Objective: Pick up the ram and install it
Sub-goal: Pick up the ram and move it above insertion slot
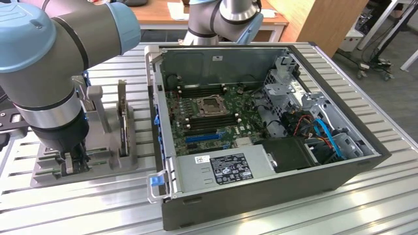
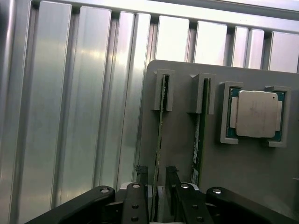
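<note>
ram (image 2: 159,135) stands on edge in the slot nearest the gray fixture (image 2: 243,182) edge, with the twin stick (image 2: 200,126) one slot inward. gripper (image 2: 156,179) straddles the ram, fingers (image 2: 174,175) spread, nothing clamped. Risk: an off-centre close means one pad lands first, and the stick tilts and binds in its fixture slot.

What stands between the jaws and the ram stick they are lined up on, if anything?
Nothing visible. The gripper has its jaws open on either side of the ram, which stands on edge in the grey holder. The second ram stick stands beside it, outside the jaws.
</note>
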### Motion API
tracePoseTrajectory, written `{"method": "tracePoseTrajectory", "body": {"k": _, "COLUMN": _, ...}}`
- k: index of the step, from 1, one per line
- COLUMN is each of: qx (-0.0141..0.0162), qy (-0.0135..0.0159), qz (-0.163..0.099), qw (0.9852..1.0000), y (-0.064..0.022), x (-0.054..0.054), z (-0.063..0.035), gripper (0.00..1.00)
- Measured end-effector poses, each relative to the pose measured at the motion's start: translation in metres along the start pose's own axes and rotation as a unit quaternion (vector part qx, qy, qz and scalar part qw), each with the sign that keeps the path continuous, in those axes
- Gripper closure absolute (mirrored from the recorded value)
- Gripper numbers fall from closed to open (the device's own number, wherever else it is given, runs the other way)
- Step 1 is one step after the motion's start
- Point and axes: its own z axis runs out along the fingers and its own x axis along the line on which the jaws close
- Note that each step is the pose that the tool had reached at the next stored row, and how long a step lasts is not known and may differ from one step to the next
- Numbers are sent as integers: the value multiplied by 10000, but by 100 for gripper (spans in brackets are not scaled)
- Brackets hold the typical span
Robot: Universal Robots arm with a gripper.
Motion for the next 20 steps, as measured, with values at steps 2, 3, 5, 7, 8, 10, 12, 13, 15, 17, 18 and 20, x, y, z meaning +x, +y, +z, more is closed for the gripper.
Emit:
{"method": "tracePoseTrajectory", "body": {"k": 2, "qx": 0, "qy": 0, "qz": 0, "qw": 10000, "y": 1, "x": -2, "z": 0, "gripper": 71}}
{"method": "tracePoseTrajectory", "body": {"k": 3, "qx": 0, "qy": 0, "qz": 1, "qw": 10000, "y": 2, "x": -3, "z": 0, "gripper": 71}}
{"method": "tracePoseTrajectory", "body": {"k": 5, "qx": 0, "qy": 0, "qz": 2, "qw": 10000, "y": 3, "x": -3, "z": -1, "gripper": 71}}
{"method": "tracePoseTrajectory", "body": {"k": 7, "qx": 0, "qy": 0, "qz": 4, "qw": 10000, "y": 3, "x": -3, "z": -6, "gripper": 71}}
{"method": "tracePoseTrajectory", "body": {"k": 8, "qx": 0, "qy": 0, "qz": 4, "qw": 10000, "y": 3, "x": -3, "z": -8, "gripper": 71}}
{"method": "tracePoseTrajectory", "body": {"k": 10, "qx": 0, "qy": 0, "qz": 5, "qw": 10000, "y": 4, "x": -3, "z": -13, "gripper": 71}}
{"method": "tracePoseTrajectory", "body": {"k": 12, "qx": 0, "qy": 0, "qz": 5, "qw": 10000, "y": 3, "x": -3, "z": -13, "gripper": 71}}
{"method": "tracePoseTrajectory", "body": {"k": 13, "qx": 0, "qy": 0, "qz": 5, "qw": 10000, "y": 4, "x": -3, "z": -13, "gripper": 71}}
{"method": "tracePoseTrajectory", "body": {"k": 15, "qx": 0, "qy": 0, "qz": 5, "qw": 10000, "y": 3, "x": -3, "z": -13, "gripper": 71}}
{"method": "tracePoseTrajectory", "body": {"k": 17, "qx": 0, "qy": 0, "qz": 5, "qw": 10000, "y": 3, "x": -3, "z": -13, "gripper": 71}}
{"method": "tracePoseTrajectory", "body": {"k": 18, "qx": 0, "qy": 0, "qz": 5, "qw": 10000, "y": 3, "x": -3, "z": -13, "gripper": 71}}
{"method": "tracePoseTrajectory", "body": {"k": 20, "qx": 0, "qy": 0, "qz": 5, "qw": 10000, "y": 3, "x": -3, "z": -13, "gripper": 71}}
